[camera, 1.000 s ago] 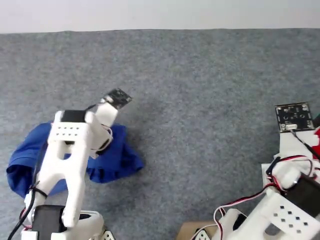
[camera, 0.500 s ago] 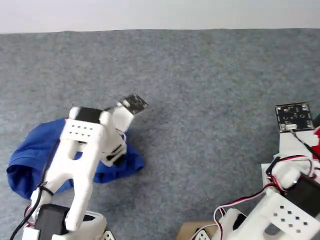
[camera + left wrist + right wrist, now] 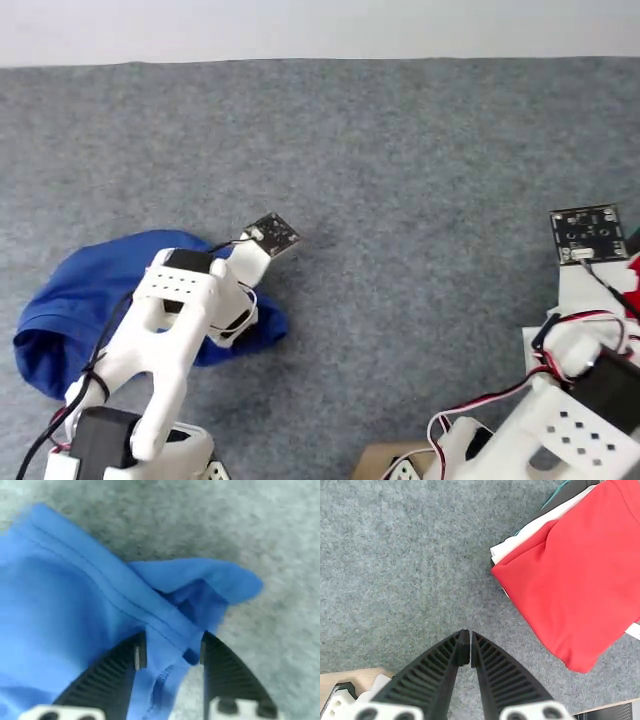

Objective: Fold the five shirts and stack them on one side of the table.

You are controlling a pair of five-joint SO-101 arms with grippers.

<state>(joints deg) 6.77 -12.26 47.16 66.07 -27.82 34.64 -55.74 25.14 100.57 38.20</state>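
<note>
straddling blue shirt [image 3: 75,605], left hand [image 3: 172,647] spread; right hand [image 3: 470,645] pressed together near red shirt [image 3: 580,585]

It looks like a robotics lab bench: a surface [image 3: 420,150] covered in grey felt runs to a plain white wall [image 3: 320,25] at its far edge, and the white right arm [image 3: 560,420] carries a bare circuit board [image 3: 588,232] and loose wires [image 3: 590,320].
</note>
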